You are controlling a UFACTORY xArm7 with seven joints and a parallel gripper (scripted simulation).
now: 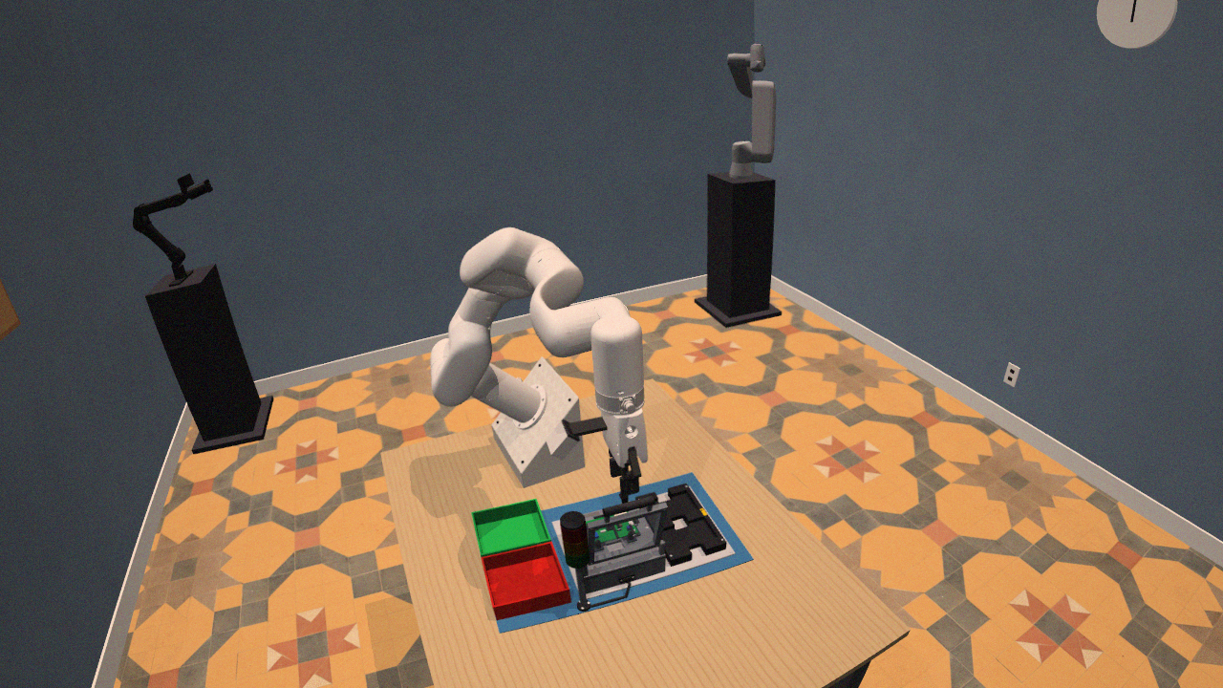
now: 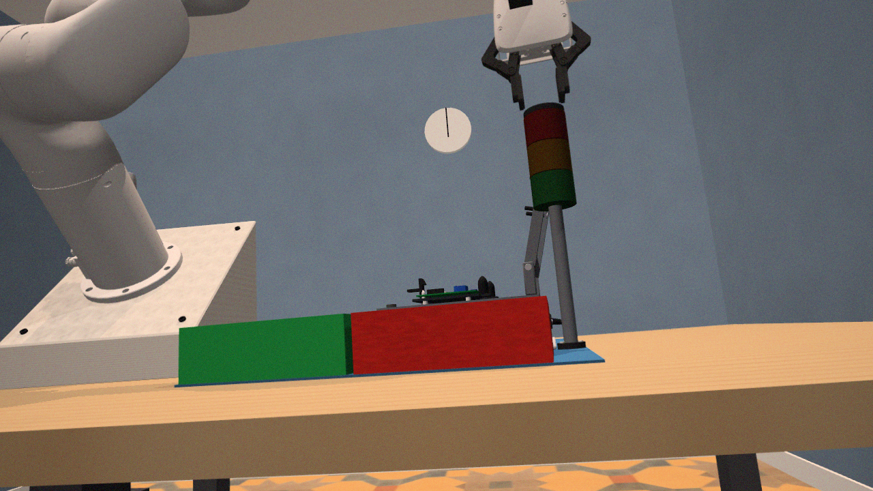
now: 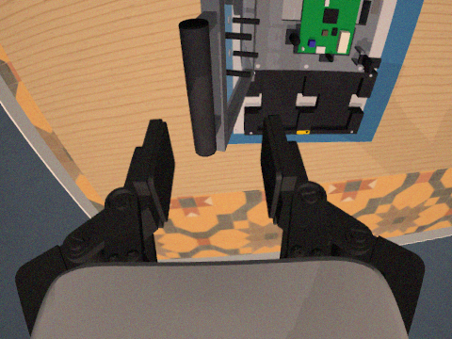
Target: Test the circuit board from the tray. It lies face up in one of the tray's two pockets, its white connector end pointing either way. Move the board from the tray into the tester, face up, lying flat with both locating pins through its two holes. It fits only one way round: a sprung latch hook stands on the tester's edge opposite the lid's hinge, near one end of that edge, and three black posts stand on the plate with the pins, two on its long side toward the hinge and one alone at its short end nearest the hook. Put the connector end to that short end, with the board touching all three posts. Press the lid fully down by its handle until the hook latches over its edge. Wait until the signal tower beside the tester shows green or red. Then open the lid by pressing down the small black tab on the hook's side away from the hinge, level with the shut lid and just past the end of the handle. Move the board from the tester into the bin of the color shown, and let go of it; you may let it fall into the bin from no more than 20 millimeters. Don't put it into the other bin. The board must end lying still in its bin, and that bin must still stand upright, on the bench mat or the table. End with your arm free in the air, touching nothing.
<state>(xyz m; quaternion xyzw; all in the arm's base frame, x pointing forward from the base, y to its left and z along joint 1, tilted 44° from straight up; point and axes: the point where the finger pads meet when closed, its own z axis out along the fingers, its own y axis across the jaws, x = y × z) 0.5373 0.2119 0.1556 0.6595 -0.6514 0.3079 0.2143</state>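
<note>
The green circuit board (image 3: 330, 9) lies face up on the tester's plate (image 1: 617, 540), its white connector toward the black tray. The tester's lid stands raised, with its black bar handle (image 3: 198, 85) at the top; the handle also shows in the top view (image 1: 630, 507). My gripper (image 3: 216, 139) hangs above that handle, fingers pointing down, half open with nothing between them. It shows in the top view (image 1: 628, 489) and in the exterior view (image 2: 539, 97). The signal tower (image 2: 548, 155) beside the tester shows no lit band.
The black tray (image 1: 691, 524) lies on the blue mat right of the tester, both pockets empty. The green bin (image 1: 510, 526) and the red bin (image 1: 525, 579) stand side by side left of the tester. My arm's base block (image 1: 537, 432) stands behind the mat.
</note>
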